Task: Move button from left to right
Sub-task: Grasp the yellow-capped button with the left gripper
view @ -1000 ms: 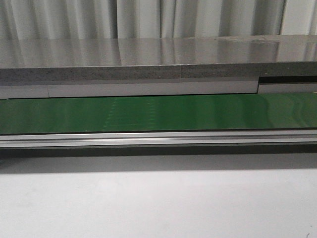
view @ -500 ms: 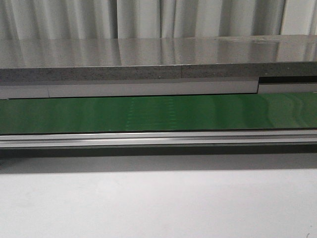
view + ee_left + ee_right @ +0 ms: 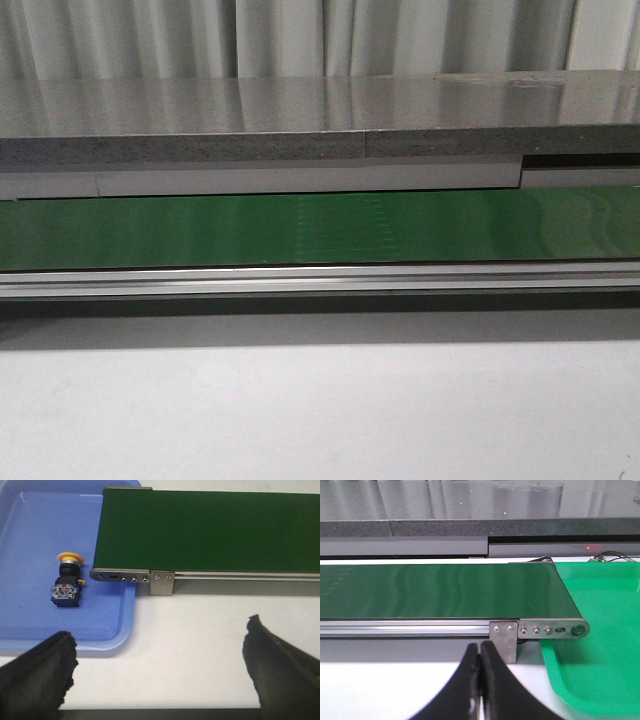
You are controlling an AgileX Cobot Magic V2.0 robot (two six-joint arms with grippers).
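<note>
Bench (image 3: 320, 410) nearest in the front view, white and bare, neither arm visible there. Beyond it, aluminium rail (image 3: 320, 280), then green conveyor belt (image 3: 320, 228) running side to side, then grey stone-like counter (image 3: 300, 120) and pale curtain (image 3: 280, 38) farthest back.

From the left wrist: left claw (image 3: 160, 672) spread wide, black fingertips (image 3: 37, 672) far apart over the white bench, gripping nothing. Past them, blue tray (image 3: 30, 635) tucked partly under the belt's end. Button (image 3: 67, 579) lying on its side in that tray, yellow-orange cap pointing away from the claw, black body with red and blue marks nearer, just beside the belt's end bracket (image 3: 120, 576) but apart from it.

From the right wrist: right claw (image 3: 480, 680) closed, fingers pressed together with nothing between. Beyond, the belt's other end, and green tray (image 3: 600, 680) beside and partly under it.
</note>
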